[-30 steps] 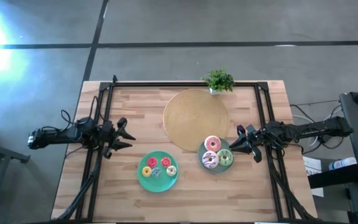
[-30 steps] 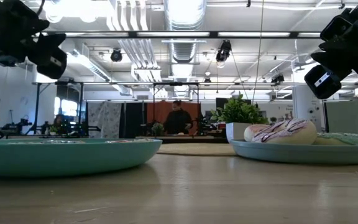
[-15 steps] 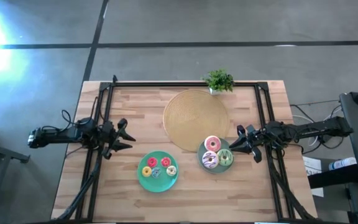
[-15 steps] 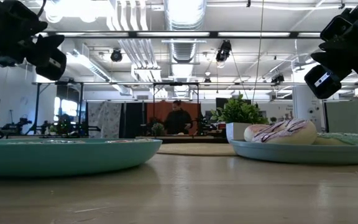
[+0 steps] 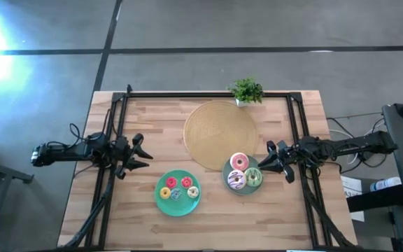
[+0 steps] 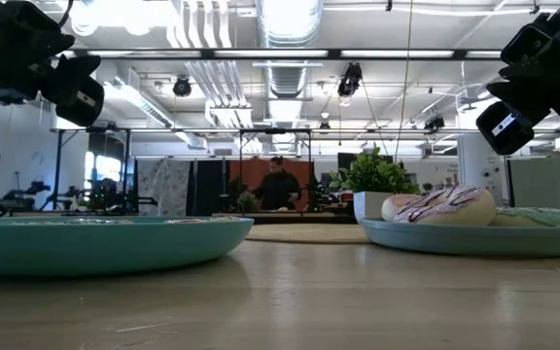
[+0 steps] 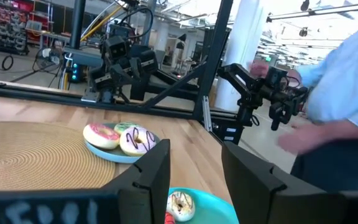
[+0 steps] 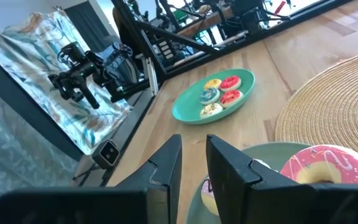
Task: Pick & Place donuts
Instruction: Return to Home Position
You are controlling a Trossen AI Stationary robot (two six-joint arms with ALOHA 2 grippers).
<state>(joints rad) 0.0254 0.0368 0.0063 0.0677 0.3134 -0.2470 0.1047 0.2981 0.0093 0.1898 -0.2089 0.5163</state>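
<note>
Teal plate (image 5: pixel 178 212); grey-blue plate (image 6: pixel 474 239); pink donut (image 5: pixel 238 162), green donut (image 5: pixel 254 177), purple-striped white donut (image 5: pixel 236 180); tan woven disc (image 5: pixel 219 129).

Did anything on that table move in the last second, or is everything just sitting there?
Nothing visibly changed. The left gripper and the right gripper hang open and empty at the table's sides, as before. The small donuts still lie on the teal plate, and the three bigger donuts on the grey-blue plate.

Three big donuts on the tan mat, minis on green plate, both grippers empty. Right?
No. The big donuts sit on the grey-blue plate at the tan mat's edge, per the high view. The minis on the green plate, left gripper and right gripper empty: correct.
</note>
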